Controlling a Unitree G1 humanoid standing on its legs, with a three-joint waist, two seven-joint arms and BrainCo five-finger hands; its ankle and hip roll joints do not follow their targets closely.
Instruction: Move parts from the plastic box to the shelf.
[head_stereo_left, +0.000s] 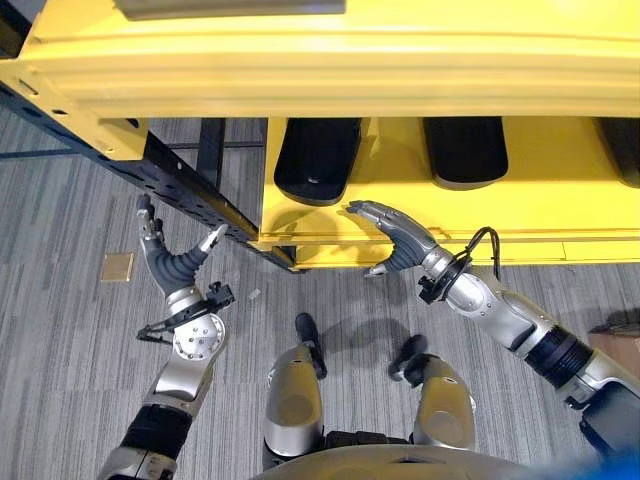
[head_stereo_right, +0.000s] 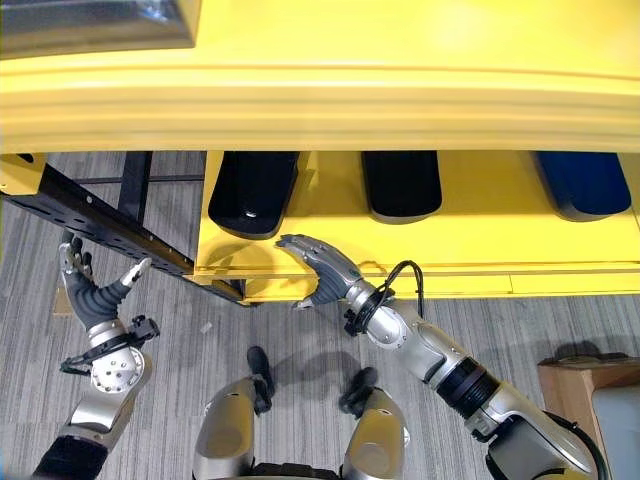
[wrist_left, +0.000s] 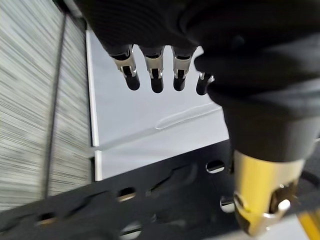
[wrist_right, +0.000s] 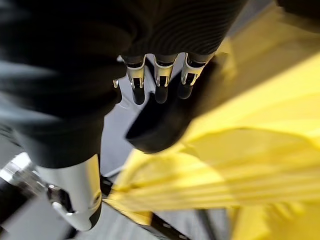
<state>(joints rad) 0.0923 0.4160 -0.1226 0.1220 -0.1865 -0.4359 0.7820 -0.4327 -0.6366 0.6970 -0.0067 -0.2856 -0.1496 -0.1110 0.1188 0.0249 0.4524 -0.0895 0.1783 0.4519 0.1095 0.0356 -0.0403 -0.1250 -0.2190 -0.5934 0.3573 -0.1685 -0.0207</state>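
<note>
**Right hand at shelf lip, both hands empty**

Right hand (head_stereo_left: 398, 238) reaches over the front lip of the yellow metal shelf (head_stereo_left: 560, 215), fingers loosely spread, holding nothing. Just beyond its fingertips lies a glossy black oblong plastic part (head_stereo_left: 317, 160), long axis running front to back, rounded end toward the hand. Two more dark oblong parts (head_stereo_left: 465, 150) lie parallel farther along. Left hand (head_stereo_left: 170, 255) is raised, open and empty, beside the black perforated steel rail (head_stereo_left: 195, 200) over grey striped carpet (head_stereo_left: 60, 330).
</note>
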